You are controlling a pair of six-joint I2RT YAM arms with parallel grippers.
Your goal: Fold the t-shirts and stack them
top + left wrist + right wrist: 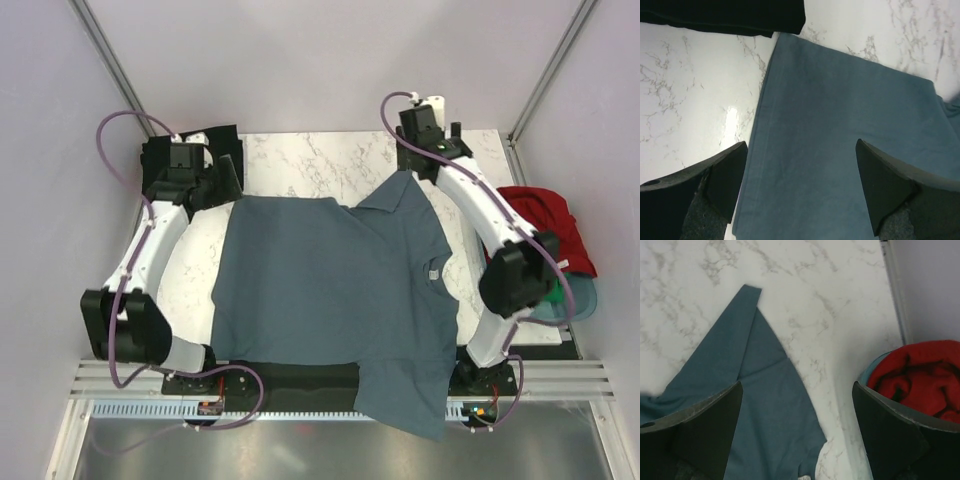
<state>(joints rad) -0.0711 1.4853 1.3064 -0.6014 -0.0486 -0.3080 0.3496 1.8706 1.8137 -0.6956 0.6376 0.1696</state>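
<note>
T-shirt of slate blue-grey cloth [330,290] lies spread face up on the white marble-patterned worktop [330,165], with one lower part draped past the near edge over the arms' base rail. Only the overhead view takes in this whole layout. It also shows a crumpled red cloth t-shirt [545,215] heaped in a pale blue plastic tub [586,300] off the right side of the worktop.

The left wrist camera adds what the overhead view cannot. The left gripper [801,165] stands with its two dark fingers spread wide, holding nothing, over the left edge of the blue-grey shirt. The edge of a folded black cloth t-shirt [715,15] lies along the far side, close to the blue-grey shirt's corner.

The right wrist camera shows the right gripper [797,400] likewise spread and empty above a pointed fold of the blue-grey shirt's sleeve. Bare marble lies between that fold and the tub of red cloth.

Three t-shirts can be counted: one blue-grey, one black, one red. There are two arms, two grippers and one tub.
</note>
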